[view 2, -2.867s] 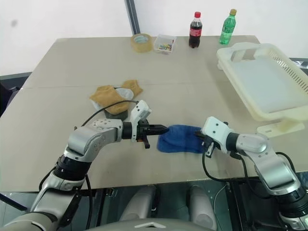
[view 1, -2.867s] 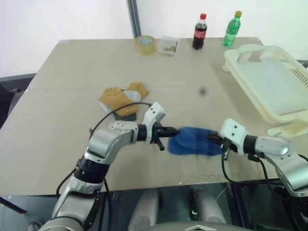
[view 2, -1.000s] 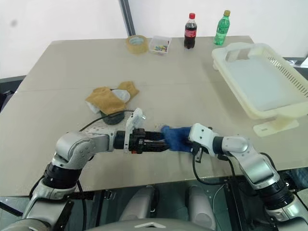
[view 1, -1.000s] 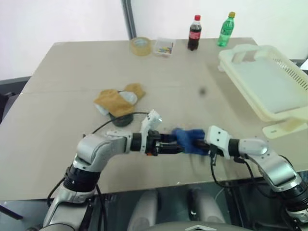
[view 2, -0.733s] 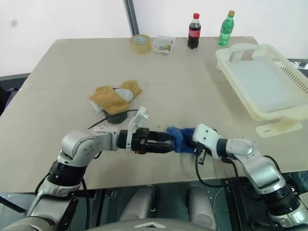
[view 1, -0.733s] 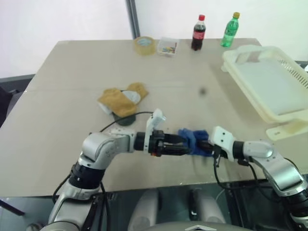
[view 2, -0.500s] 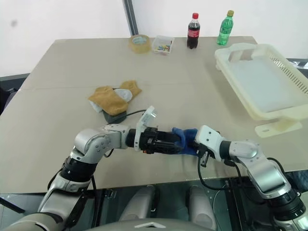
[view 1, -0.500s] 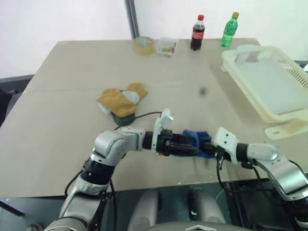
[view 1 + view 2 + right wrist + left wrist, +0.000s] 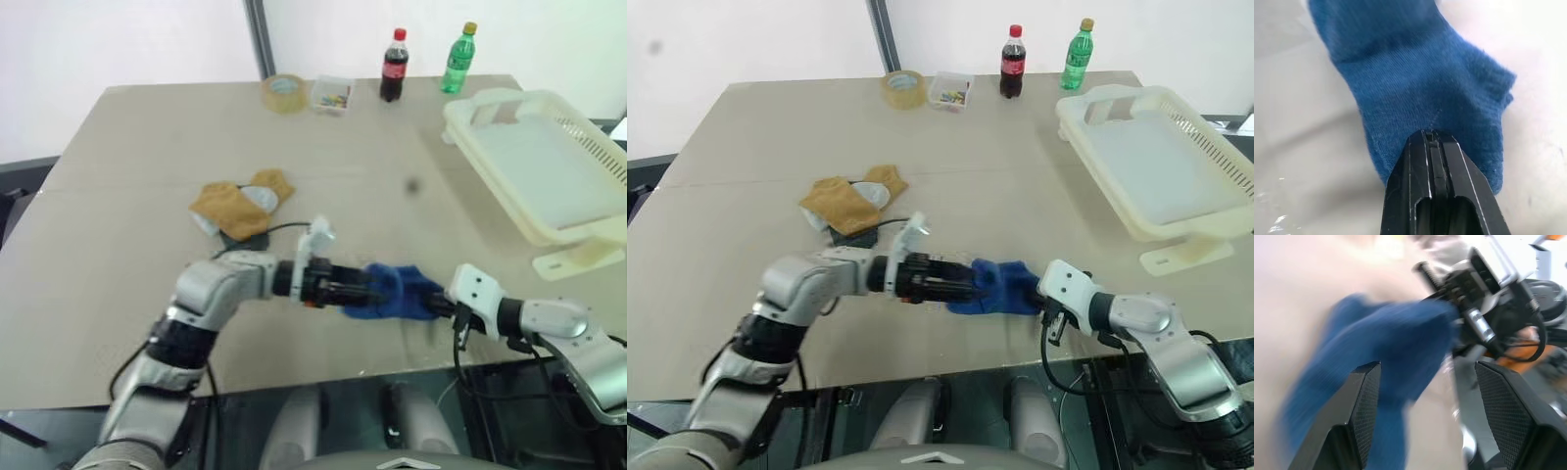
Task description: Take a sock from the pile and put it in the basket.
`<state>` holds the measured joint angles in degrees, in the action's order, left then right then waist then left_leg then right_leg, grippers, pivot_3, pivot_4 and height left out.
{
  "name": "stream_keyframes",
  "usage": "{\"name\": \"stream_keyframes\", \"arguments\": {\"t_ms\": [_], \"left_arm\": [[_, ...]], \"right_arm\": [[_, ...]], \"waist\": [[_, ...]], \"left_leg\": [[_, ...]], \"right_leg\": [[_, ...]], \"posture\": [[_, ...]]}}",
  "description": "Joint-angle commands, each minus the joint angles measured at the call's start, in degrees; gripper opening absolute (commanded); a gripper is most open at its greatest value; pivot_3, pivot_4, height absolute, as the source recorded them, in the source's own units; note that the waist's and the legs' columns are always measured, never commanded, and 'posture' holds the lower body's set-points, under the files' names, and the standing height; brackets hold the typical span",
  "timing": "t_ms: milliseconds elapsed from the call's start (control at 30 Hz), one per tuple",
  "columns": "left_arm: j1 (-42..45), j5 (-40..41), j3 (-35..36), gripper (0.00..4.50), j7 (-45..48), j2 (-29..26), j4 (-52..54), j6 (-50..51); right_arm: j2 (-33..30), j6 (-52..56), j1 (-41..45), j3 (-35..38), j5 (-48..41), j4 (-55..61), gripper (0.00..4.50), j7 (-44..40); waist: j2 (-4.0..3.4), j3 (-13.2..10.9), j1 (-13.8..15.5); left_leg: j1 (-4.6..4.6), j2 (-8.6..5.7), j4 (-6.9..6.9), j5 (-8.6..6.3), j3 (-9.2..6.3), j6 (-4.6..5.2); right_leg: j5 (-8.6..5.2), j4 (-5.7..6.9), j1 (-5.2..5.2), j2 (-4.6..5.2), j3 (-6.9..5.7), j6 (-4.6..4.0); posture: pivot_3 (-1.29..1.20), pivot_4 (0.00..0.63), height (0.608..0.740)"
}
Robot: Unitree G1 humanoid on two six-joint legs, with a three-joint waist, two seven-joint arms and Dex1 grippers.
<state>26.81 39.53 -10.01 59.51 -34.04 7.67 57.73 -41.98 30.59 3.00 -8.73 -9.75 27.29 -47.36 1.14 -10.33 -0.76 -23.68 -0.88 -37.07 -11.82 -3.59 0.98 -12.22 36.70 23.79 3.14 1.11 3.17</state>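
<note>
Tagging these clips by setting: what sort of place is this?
Probably a lab or test room: a plain beige table against a bare white wall, with a tape roll and a cream slotted plastic basket laid out.

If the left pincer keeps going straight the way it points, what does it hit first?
The blue sock, which lies right at the open left pincer. Beyond it in the same line sits the right pincer, shut on the sock's far end. Depth is hard to judge, so contact may already exist.

sock near table front edge, pile behind-left, basket at right edge, bottles, tape along back edge
</note>
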Motion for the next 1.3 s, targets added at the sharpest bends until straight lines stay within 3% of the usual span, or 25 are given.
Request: {"name": "stream_keyframes", "arguments": {"t_ms": [33, 267, 567, 767, 1167, 1300], "left_arm": [[-1.0, 1.4, 1.7, 3.26, -0.6, -1.6, 3.6, 2.0], [-3.5, -2.8, -5.3, 3.26, -1.3, -4.9, 5.4, 3.2], [-0.6, 0.4, -4.7, 3.26, 2.7, 3.2, 4.1, -2.1], [1.4, -2.8, -7.6, 3.26, 6.9, 4.7, 1.8, -8.9], [6.0, -9.8, -12.0, 3.26, 8.4, 13.0, -8.5, -17.6], [6.3, -10.5, -10.1, 3.26, 7.5, 13.4, -8.6, -18.0]], "right_arm": [[0.4, -1.5, 0.7, -0.8, -0.2, -1.0, 0.00, -0.7], [0.5, -3.4, 1.8, -1.8, 0.0, -3.3, 0.00, -2.2], [0.9, -3.0, 1.7, -2.1, -0.6, -2.4, 0.00, -2.4], [1.4, -2.3, 1.2, -1.7, -1.0, -1.5, 0.00, -1.8], [1.3, -0.3, -0.3, -0.5, -2.6, 1.1, 0.00, -0.9], [1.1, 0.5, -0.6, -0.3, -2.9, 2.0, 0.00, -0.6]], "waist": [[0.02, 0.0, 0.3], [0.03, 0.0, 0.2], [0.02, 0.0, 0.2], [0.02, 0.0, 0.1], [0.02, 0.0, 0.2], [0.02, 0.0, 0.2]], "left_leg": [[-0.01, -0.01, 0.00, 0.00, -0.01, 0.00], [0.00, -0.02, 0.00, 0.00, -0.01, 0.00], [-0.02, -0.02, -0.01, -0.01, 0.00, 0.00], [0.00, -0.01, -0.01, -0.01, 0.04, 0.00], [-0.02, -0.03, -0.02, 0.00, 0.04, 0.00], [-0.03, -0.04, -0.02, 0.00, 0.03, 0.00]], "right_leg": [[0.00, 0.00, 0.00, 0.02, 0.01, 0.00], [0.00, -0.07, -0.05, 0.05, -0.02, 0.00], [0.00, -0.07, -0.05, 0.04, -0.03, 0.00], [0.00, -0.06, -0.05, 0.02, 0.00, 0.00], [0.00, -0.06, -0.05, 0.01, 0.00, 0.01], [0.00, -0.06, -0.05, 0.00, -0.02, 0.01]], "posture": [[0.00, 0.150, 0.740], [0.00, 0.150, 0.740], [0.00, 0.150, 0.740], [0.00, 0.150, 0.740], [0.00, 0.150, 0.740], [0.00, 0.150, 0.740]]}}
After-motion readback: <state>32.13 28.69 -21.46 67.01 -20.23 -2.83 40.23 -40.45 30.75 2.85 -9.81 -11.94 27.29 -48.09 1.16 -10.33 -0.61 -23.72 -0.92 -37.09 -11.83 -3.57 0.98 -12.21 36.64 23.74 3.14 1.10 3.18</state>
